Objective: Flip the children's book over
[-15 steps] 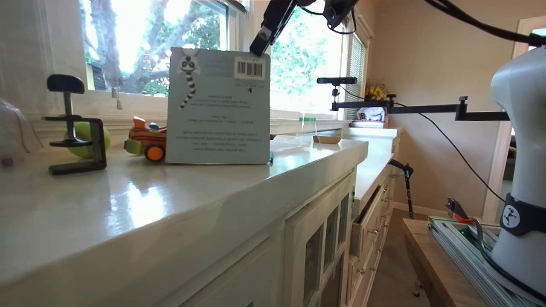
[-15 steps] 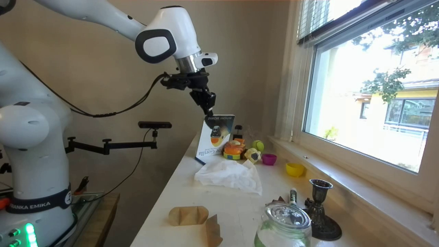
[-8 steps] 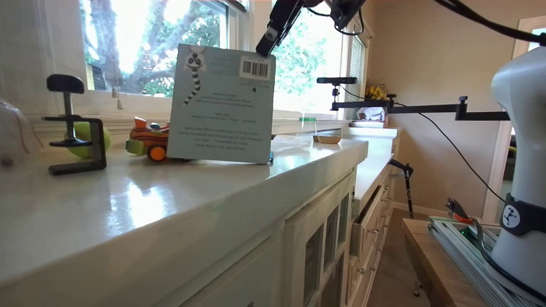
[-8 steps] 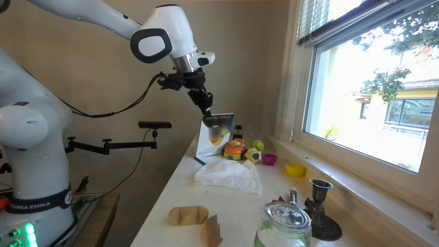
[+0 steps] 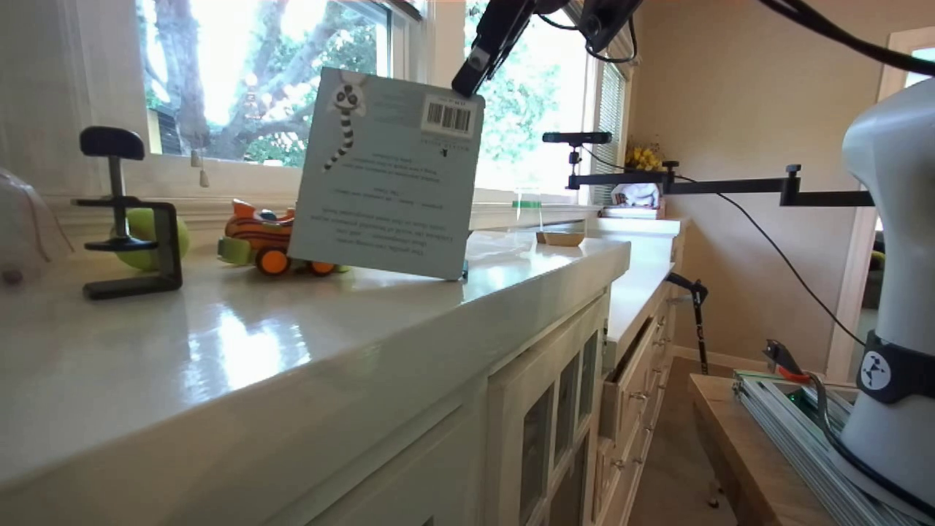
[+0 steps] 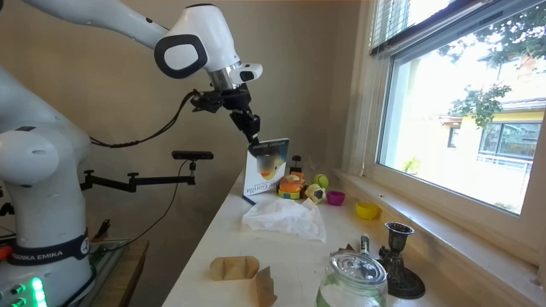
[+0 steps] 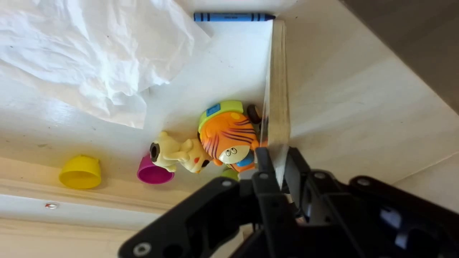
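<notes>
The children's book stands on edge, tilted, above the white counter. In an exterior view its pale green back cover shows upside-down text and a barcode; the lower corner beside the toy is raised, and the opposite lower corner is at or close to the counter. In an exterior view its white-and-grey front cover shows upside-down lettering. In the wrist view its page edge runs up from between the fingertips. My gripper is shut on the book's upper corner, also seen in both exterior views.
An orange toy sits close beside the book, with a cream toy and purple cup. A blue crayon lies by the book's bottom. White crumpled paper, a clamp and a glass jar are on the counter.
My gripper has moved toward the robot base with the book. The book has gone from upright to tilted, its lower corner near the orange toy rising and uncovering more of the toy.
</notes>
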You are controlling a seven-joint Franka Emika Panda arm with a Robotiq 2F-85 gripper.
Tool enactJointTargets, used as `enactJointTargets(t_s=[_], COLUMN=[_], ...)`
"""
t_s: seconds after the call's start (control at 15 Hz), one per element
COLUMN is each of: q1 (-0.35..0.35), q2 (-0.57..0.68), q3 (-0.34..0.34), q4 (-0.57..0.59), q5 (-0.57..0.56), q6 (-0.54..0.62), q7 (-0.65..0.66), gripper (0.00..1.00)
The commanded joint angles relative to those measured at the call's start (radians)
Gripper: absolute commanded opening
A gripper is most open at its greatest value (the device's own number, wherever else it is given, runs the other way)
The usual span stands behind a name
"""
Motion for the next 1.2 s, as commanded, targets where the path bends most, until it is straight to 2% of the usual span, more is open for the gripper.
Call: enactJointTargets(t_s=[0.0, 0.4, 1.13], q1=[0.011, 0.03, 0.006], q2=[0.003, 0.016, 0.018], q3=[0.0, 0.007, 0.009], q4=[-0.033, 0.014, 0.066], q5=[-0.033, -0.054, -0.166], q6=[-0.006, -0.016, -0.035], q7=[0.019, 0.005, -0.002], gripper=[0.05, 0.04, 0.04])
